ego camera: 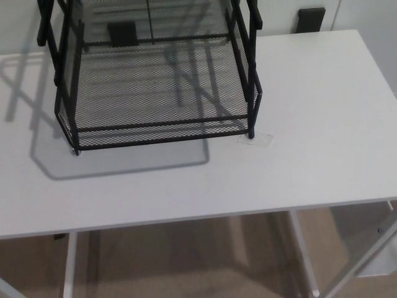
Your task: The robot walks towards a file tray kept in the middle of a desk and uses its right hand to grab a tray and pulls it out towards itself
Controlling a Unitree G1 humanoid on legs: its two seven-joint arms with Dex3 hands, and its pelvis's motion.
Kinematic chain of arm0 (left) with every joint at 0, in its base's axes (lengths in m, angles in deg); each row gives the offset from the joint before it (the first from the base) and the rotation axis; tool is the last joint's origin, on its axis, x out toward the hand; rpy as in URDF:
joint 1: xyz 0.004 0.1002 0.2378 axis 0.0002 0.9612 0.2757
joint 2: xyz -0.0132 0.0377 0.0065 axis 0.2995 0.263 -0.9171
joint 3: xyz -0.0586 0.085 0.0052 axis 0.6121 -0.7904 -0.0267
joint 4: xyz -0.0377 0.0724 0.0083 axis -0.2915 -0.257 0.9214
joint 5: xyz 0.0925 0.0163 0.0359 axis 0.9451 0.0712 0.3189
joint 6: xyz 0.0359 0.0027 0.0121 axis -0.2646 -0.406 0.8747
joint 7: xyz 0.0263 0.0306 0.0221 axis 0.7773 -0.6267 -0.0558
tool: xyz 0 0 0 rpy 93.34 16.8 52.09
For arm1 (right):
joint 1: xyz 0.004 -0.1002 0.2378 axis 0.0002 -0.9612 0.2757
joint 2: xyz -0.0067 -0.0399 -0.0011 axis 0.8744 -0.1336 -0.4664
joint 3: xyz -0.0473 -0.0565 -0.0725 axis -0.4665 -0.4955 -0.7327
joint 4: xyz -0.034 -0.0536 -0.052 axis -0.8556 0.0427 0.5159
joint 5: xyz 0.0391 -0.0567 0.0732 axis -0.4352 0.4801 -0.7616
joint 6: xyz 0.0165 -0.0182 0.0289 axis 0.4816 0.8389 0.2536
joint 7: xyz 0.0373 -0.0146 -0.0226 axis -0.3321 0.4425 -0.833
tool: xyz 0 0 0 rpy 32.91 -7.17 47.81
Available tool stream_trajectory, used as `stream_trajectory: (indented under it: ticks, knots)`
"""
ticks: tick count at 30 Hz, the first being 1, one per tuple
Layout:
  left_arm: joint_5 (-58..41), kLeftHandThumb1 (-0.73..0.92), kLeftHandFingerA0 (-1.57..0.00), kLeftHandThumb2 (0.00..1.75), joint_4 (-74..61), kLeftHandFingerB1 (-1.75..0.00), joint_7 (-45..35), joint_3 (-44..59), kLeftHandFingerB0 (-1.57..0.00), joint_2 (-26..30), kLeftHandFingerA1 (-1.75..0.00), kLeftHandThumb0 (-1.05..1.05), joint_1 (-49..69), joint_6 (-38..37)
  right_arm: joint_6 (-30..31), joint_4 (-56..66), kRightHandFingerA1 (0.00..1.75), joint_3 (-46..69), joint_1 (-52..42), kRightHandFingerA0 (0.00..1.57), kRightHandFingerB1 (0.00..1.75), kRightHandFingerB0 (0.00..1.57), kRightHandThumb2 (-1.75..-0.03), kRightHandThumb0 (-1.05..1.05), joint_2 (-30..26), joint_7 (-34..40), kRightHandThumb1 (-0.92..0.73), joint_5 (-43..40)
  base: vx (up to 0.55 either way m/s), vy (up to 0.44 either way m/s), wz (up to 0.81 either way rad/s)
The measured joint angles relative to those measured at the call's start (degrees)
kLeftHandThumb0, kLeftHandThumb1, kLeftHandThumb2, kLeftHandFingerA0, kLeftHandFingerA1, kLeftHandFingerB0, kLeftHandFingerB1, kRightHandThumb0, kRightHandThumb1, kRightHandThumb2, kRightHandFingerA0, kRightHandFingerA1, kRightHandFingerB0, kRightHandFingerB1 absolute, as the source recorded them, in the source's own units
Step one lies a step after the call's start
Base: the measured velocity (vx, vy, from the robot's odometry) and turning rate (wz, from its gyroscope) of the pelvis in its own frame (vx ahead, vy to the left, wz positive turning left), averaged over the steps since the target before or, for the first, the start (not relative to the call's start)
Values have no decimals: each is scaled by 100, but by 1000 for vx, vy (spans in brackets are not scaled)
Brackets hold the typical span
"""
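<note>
1. no fingers are showing at all right now: neither the right hand nor the left hand is coming into the head view, so i cannot tell whether they are spread wide, narrowed or holding anything.

2. that leaves the grab and the pull both waiting to happen, by my reading. nothing is touching the file tray (155,74), and its lowest tray (158,124) is sitting flush inside the black frame, not drawn out.

3. with no fingers to measure from, i am placing things by the robot's own side: the file tray is standing on the white desk (310,143), toward the far edge and a little to the robot's left, its top cut off by the picture.

4. the front rail of that bottom tray is facing the robot, and i judge it the natural place for the right hand to hook onto once it is reaching in.

5. moving outward, a small clear patch (255,139) is lying flat on the desk just beside the front right foot (251,134) of the frame; what it is i cannot tell.

6. the stretch of desk between the near edge and the tray front is looking bare, so nothing appears to be blocking a reach or a pull.

7. further out, two dark blocks (311,18) are sitting against the wall behind the desk, and the white desk legs (302,254) are showing below over a brown floor (173,261).
</note>
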Motion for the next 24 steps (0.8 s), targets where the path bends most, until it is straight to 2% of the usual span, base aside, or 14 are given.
stream_trajectory:
  ticks: [2,3,6,8,9,10,12,13,15,18,20,21,22,24]
  knots:
    - [-2,49,-27,90,6,-47,1,0,-13,0,-54,-13,-2,0,-12,350,71,89,-128,46,57,34,-58,-41,113,-33,-54,-107,0,0,0]
    - [-2,50,-25,90,7,-47,1,-5,-12,-1,-53,-13,-8,0,-14,577,67,118,-197,42,54,27,-58,-50,167,-39,-54,-144,0,0,0]
    - [-1,51,-28,91,10,-46,0,-15,-10,-1,-55,-12,-29,0,-18,1143,69,241,-333,44,55,31,-56,-50,280,-39,-55,-248,0,0,0]
    - [-1,50,-30,90,17,-47,-2,-24,-11,-1,-55,-13,-52,0,-17,1642,78,371,-384,34,58,24,-58,-53,320,-5,-63,-317,0,0,0]
    - [-1,50,-29,91,22,-47,-2,-27,-11,0,-55,-13,-62,0,-18,1846,71,435,-387,29,55,20,-59,-60,329,15,-65,-332,0,0,0]
    - [0,51,-27,91,29,-47,-2,-29,-11,0,-54,-13,-72,0,-17,2001,65,483,-385,27,57,17,-90,-72,331,31,-49,-346,0,0,0]
    - [0,51,-24,91,40,-47,-2,-36,-11,0,-53,-13,-99,0,-18,2492,67,668,-340,28,57,14,-92,-75,324,105,-51,-376,0,0,0]
    - [0,51,-24,91,42,-46,-2,-38,-10,-1,-53,-13,-106,0,-17,2620,68,716,-320,27,55,19,-61,-75,319,128,-68,-380,0,0,0]
    - [0,50,-27,91,45,-47,-2,-45,-11,-1,-55,-13,-127,0,-15,3077,67,885,-221,36,57,25,-60,-80,293,213,-70,-381,0,0,0]
    - [1,50,-28,91,45,-47,-2,-54,-12,-1,-56,-13,-145,0,-11,3617,60,1054,-51,37,51,28,-60,-75,258,317,-66,-357,0,0,0]
    - [1,50,-24,91,45,-47,-2,-64,-11,-2,-53,-13,-147,-1,0,3998,55,1125,104,35,44,34,-58,-77,238,374,-59,-320,0,0,0]
    - [1,50,-24,91,44,-47,-2,-69,-12,-2,-53,-14,-147,-1,11,4171,55,1138,190,27,48,30,-72,-79,231,396,-43,-299,0,0,0]
    - [2,50,-21,91,44,-47,-2,-75,-12,-2,-52,-13,-147,-1,23,4330,53,1139,274,27,43,33,-58,-79,221,416,-55,-277,0,0,0]
    - [3,51,-23,91,44,-47,-2,-90,-11,-2,-53,-13,-147,-1,54,4667,56,1128,483,24,45,25,-58,-79,198,446,-56,-223,0,0,0]
